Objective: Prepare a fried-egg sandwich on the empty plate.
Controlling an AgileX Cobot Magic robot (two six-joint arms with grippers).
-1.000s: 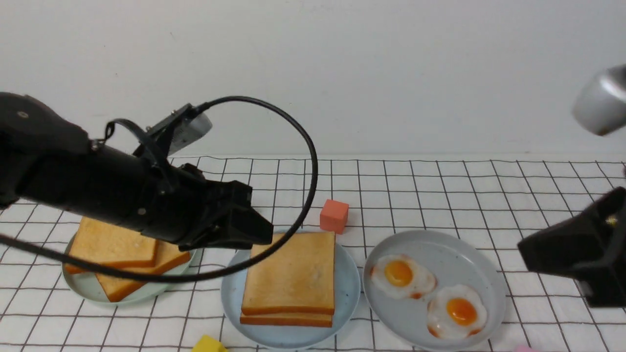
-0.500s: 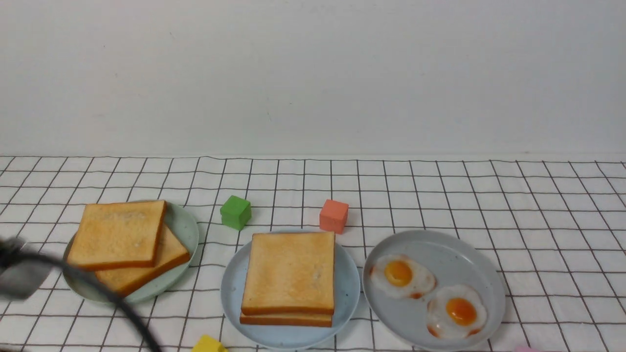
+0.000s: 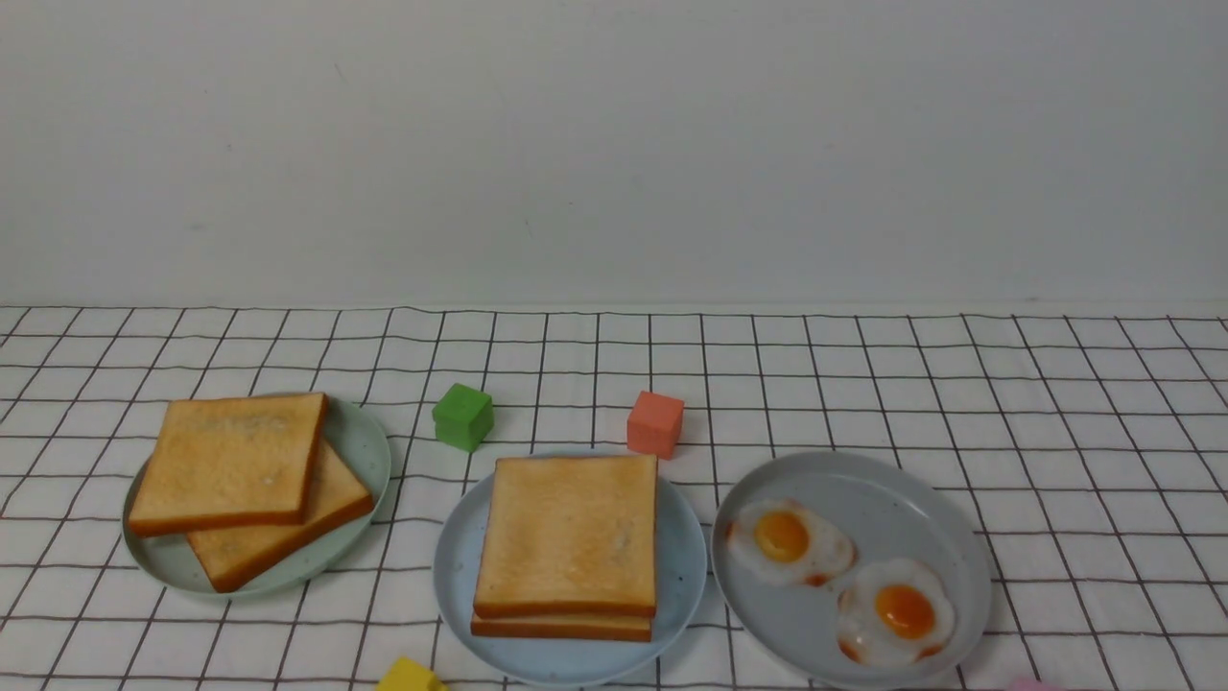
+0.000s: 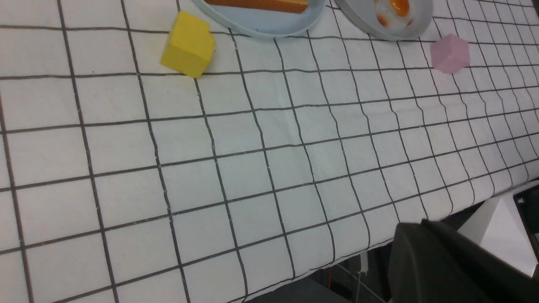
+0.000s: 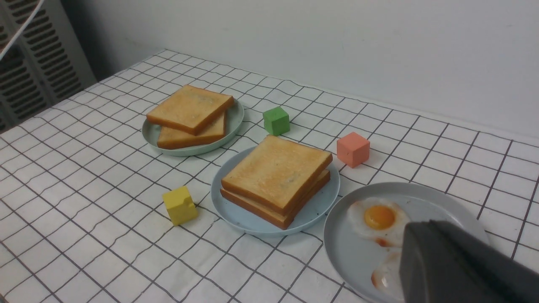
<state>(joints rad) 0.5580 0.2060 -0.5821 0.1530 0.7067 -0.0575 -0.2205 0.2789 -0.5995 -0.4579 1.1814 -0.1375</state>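
Sandwich (image 3: 566,537) at 6 o'clock, clear of left tool (image 4: 454,265) and right tool (image 5: 454,261); their grip I can't tell; left wrist alone shows pink cube (image 4: 449,53) whole.

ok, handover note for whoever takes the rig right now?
Grippers: left gripper and right gripper show only a dark edge in their wrist views, open or shut unclear; neither in front view.
The toast stack, two slices, sits on the light blue plate; no egg visible between them.
Two fried eggs lie on the grey plate.
Done: stack built. Left: confirm an egg is inside.
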